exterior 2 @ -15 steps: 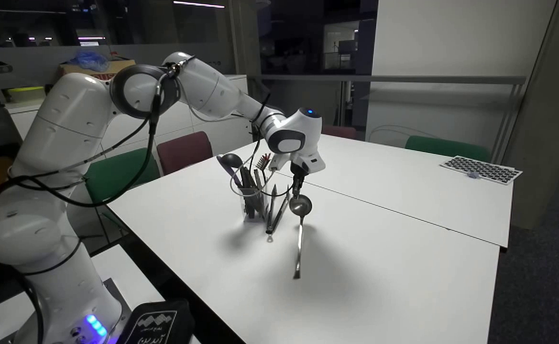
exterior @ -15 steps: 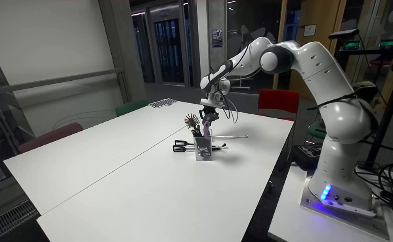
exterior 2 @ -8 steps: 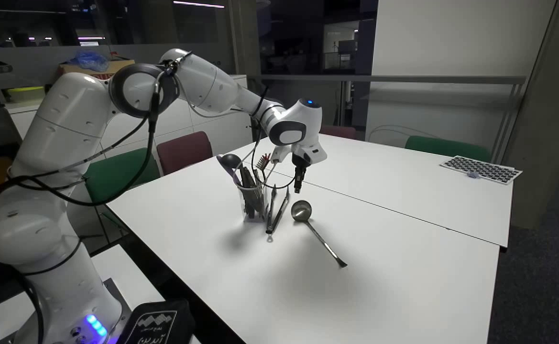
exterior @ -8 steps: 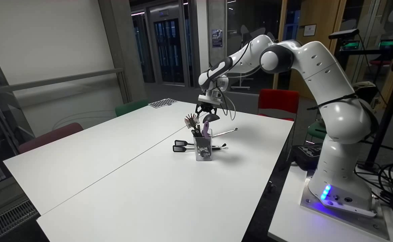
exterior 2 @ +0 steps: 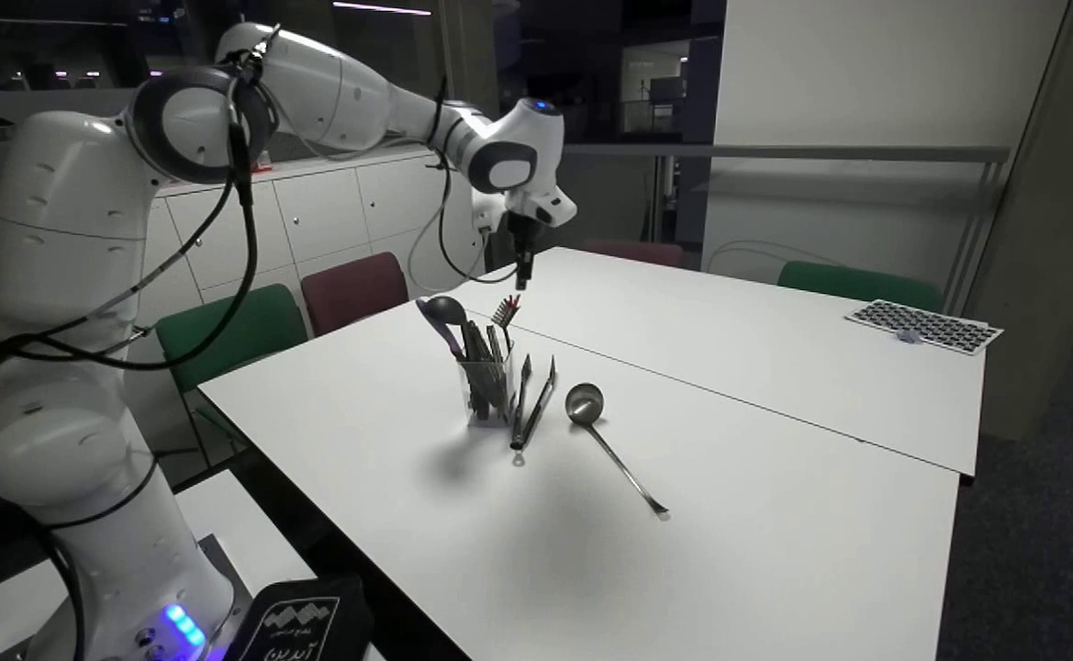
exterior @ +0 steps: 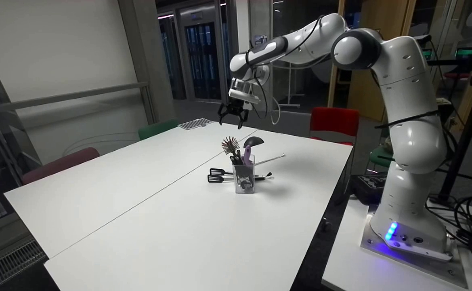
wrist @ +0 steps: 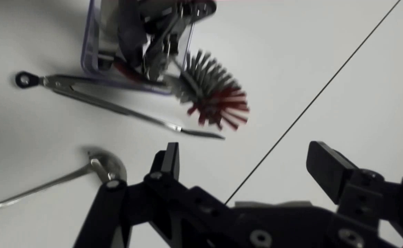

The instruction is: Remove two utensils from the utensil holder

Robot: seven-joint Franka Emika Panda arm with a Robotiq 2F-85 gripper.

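The utensil holder [exterior: 244, 186], a see-through cup, stands upright on the white table with several utensils in it. Among these are a brush with grey and red bristles [wrist: 218, 100] and a dark round-headed utensil [exterior 2: 445, 310]. A silvery ladle [exterior 2: 623, 468] lies on the table beside the holder. Between the two rest tongs [wrist: 111, 105] with dark tips, their arms spread. High above the table, my gripper [exterior: 230, 125] is open. In the wrist view its fingers [wrist: 329, 172] stand wide apart with only bare table seen between them.
A patterned board [exterior 2: 926, 326] lies near the table's far corner. A thin seam [wrist: 291, 125] crosses the table. Chairs stand around it, including a red chair [exterior: 334, 123]. A black case [exterior 2: 302, 620] sits by the arm's base.
My gripper has opened and let go of the ladle, whose handle has swung round on the table. The arm has then risen well above it. The holder and tongs have stayed put.
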